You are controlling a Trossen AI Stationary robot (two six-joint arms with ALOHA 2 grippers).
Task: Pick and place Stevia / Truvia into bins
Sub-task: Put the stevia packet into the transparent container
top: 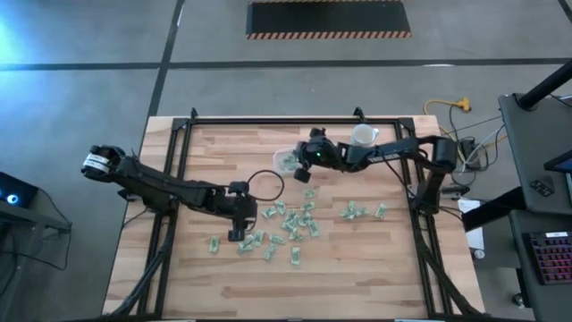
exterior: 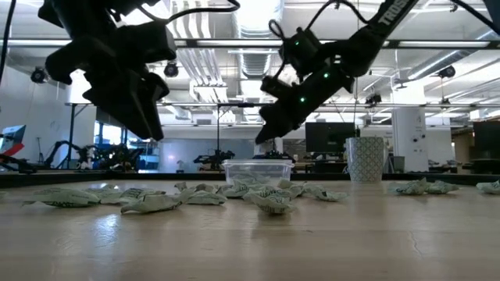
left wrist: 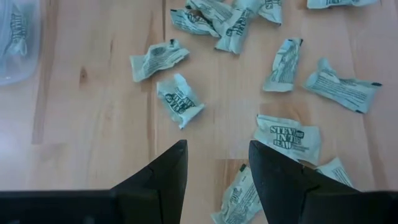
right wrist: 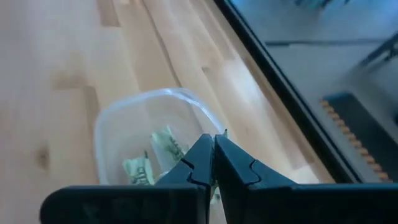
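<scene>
Nearest, scattered Stevia packets [left wrist: 180,99] on the wooden bench [top: 357,268], green-and-white, some crumpled, several overlapping in a loose heap. Above them, left hand [left wrist: 214,165] poised with fingers parted, empty, touching nothing; bare wood between the tips, one packet just beyond and others beside. For a clean pick, best to straddle a single isolated packet rather than the heap, descend squarely, and close across its narrow width. Farther off, clear bin [right wrist: 149,134] near the bench's back edge, a few packets already inside. Right hand [right wrist: 213,155] hovering over the bin, fingers pressed fully together; a sliver of green at the tips, too unclear to say whether a packet is pinched. Beyond, white cup [top: 364,135].
</scene>
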